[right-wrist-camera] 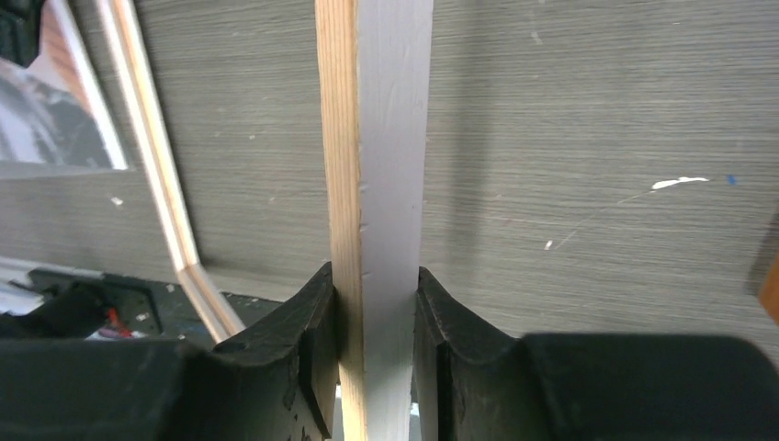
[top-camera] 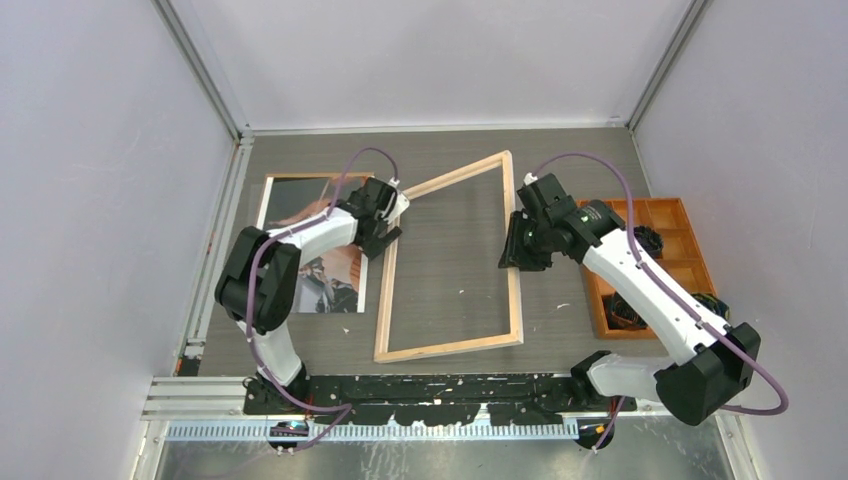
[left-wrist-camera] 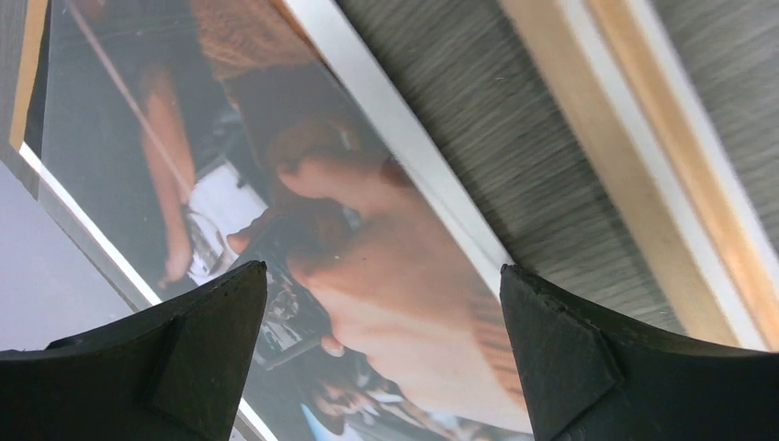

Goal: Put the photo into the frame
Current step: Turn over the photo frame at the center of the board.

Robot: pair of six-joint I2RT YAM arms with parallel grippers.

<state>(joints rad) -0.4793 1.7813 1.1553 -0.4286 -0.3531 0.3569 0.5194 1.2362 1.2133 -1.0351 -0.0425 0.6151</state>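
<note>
The frame (top-camera: 516,300) is in the middle of the table, wood back up. Its right rail is raised and its left rail is low near the table. My right gripper (top-camera: 520,245) is shut on the middle of that right rail; in the right wrist view the rail (right-wrist-camera: 377,138) runs up between the closed fingers (right-wrist-camera: 303,340). The photo (top-camera: 320,280) lies picture up at the left. My left gripper (top-camera: 385,228) is open just above the photo's right edge, next to the frame's left rail. In the left wrist view the photo (left-wrist-camera: 367,257) fills the gap between the spread fingertips (left-wrist-camera: 220,312).
An orange compartment tray (top-camera: 690,262) with dark cables stands at the right, close to my right arm. A brown board edge (top-camera: 300,177) shows under the photo's far side. Walls close in the table at the left, back and right.
</note>
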